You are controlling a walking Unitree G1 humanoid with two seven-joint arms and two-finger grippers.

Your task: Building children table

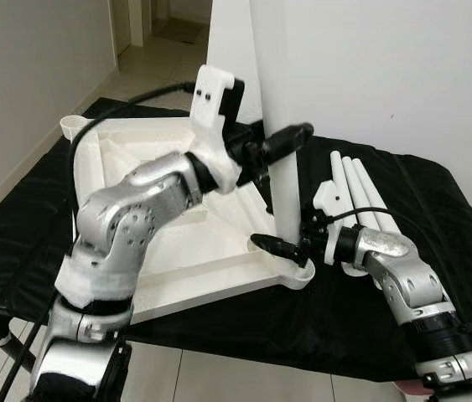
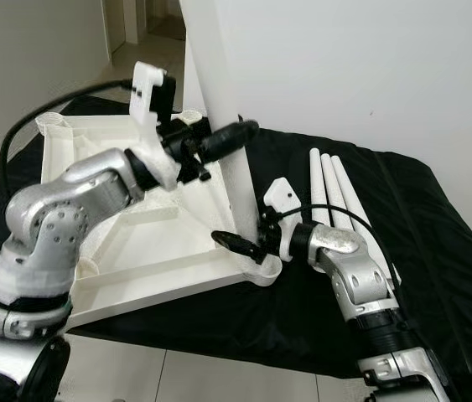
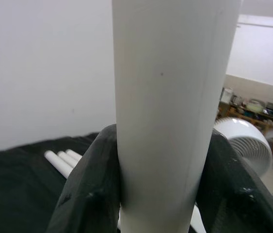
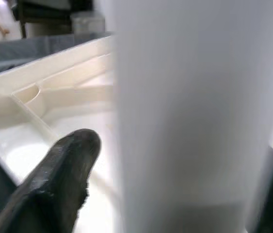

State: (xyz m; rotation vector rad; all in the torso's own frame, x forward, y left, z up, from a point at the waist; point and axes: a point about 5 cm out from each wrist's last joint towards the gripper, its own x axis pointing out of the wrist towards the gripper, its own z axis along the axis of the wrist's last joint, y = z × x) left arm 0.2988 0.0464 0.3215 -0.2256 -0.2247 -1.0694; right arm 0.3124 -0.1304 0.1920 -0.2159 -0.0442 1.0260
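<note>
In the left eye view we see the white tabletop (image 1: 177,251) lying upside down on a black cloth (image 1: 34,218) across the middle of the frame. A white table leg (image 1: 282,184) is held upright over the corner socket (image 1: 296,272) at the tabletop's near right corner, just right of centre. Our left gripper (image 1: 290,138), reaching in from the lower left, is clamped around the leg partway up. Our right gripper (image 1: 290,247), coming in from the lower right, sits at the base of the leg just above the socket, one finger on either side; whether they press the leg we cannot tell here. Three spare legs (image 1: 357,188) lie side by side on the cloth right of centre.

The right eye view shows the same layout, with a pale wall (image 2: 344,67) across the upper right.

In the left wrist view the leg fills the centre from top to bottom, and both black fingers (image 3: 90,194) press against its sides. The spare legs show at lower left.

In the right wrist view the leg is a blurred white column at centre right. One finger (image 4: 63,179) stands at lower left, apart from the leg, with the tabletop's ribbed underside behind it.
</note>
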